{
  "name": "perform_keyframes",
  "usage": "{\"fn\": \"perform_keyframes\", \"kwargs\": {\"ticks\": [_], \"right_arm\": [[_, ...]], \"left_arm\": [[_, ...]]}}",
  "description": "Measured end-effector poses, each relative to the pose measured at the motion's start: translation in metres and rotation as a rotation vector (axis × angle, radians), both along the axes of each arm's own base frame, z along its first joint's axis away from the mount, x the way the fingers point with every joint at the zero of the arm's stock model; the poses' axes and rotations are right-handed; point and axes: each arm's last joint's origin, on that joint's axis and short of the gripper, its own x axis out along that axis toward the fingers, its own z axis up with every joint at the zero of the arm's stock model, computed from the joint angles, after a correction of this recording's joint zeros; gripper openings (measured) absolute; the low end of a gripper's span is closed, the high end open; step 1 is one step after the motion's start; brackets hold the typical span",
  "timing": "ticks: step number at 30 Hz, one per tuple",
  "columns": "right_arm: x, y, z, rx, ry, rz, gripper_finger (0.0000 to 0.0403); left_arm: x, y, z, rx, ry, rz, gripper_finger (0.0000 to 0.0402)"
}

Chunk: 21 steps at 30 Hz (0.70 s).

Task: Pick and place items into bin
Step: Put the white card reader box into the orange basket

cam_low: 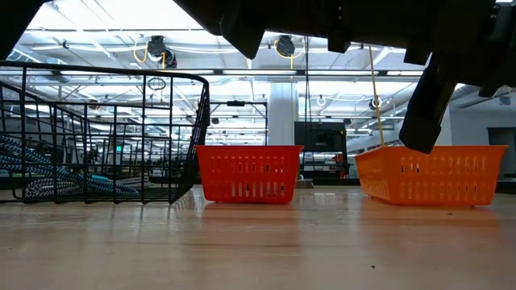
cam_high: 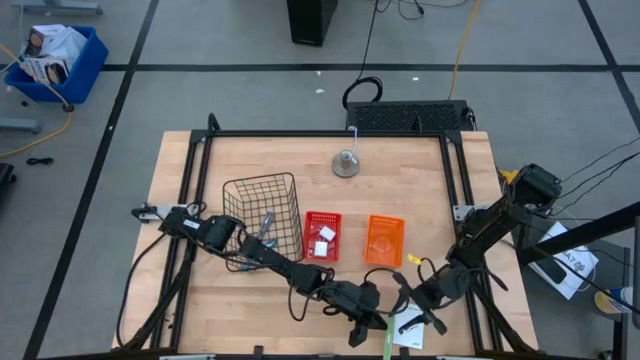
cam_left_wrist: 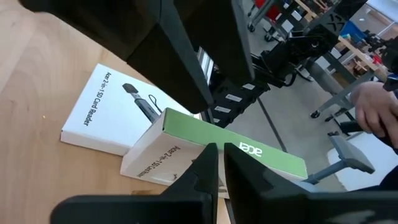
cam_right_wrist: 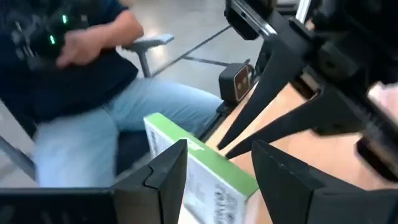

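Two white card-reader packets with black print lie at the table's near edge. One lies flat (cam_left_wrist: 109, 112) (cam_high: 411, 325). The other, with a green side (cam_left_wrist: 236, 142) (cam_right_wrist: 208, 158) (cam_high: 388, 342), is tilted up and rests over the flat one. My left gripper (cam_left_wrist: 221, 165) (cam_high: 367, 327) is shut, its tips at this packet's white face. My right gripper (cam_right_wrist: 217, 171) (cam_high: 420, 312) is open, with a finger on either side of the green-sided packet. Blue-grey braided cord lies in the wire basket. Two small white blocks sit in the red bin. My left gripper's shut fingertips (cam_left_wrist: 210, 155) stand at the green-sided packet's white face (cam_left_wrist: 186, 155), just under its green side, slanting down from the table's left. Whether they touch it, I cannot tell. My right gripper's fingers flank the same packet; whether they touch it cannot be told.
A black wire basket (cam_high: 262, 190) (cam_low: 97, 80), a red bin (cam_high: 322, 222) (cam_low: 248, 153) and an orange bin (cam_high: 385, 222) (cam_low: 427, 153) stand in a row mid-table. A metal weight (cam_high: 346, 163) sits near the far edge. A seated person (cam_right_wrist: 81, 56) is just beyond the near edge.
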Motion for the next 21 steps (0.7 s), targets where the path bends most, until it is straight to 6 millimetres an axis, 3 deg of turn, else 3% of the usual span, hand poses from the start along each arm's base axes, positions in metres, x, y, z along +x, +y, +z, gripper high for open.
{"fn": "perform_keyframes", "kwargs": {"ticks": [21], "right_arm": [[0.010,-0.012,-0.006,-0.050,0.041,0.017,0.0173]], "left_arm": [[0.000,0.001,0.000,-0.015,0.011,0.016,0.0031]]}}
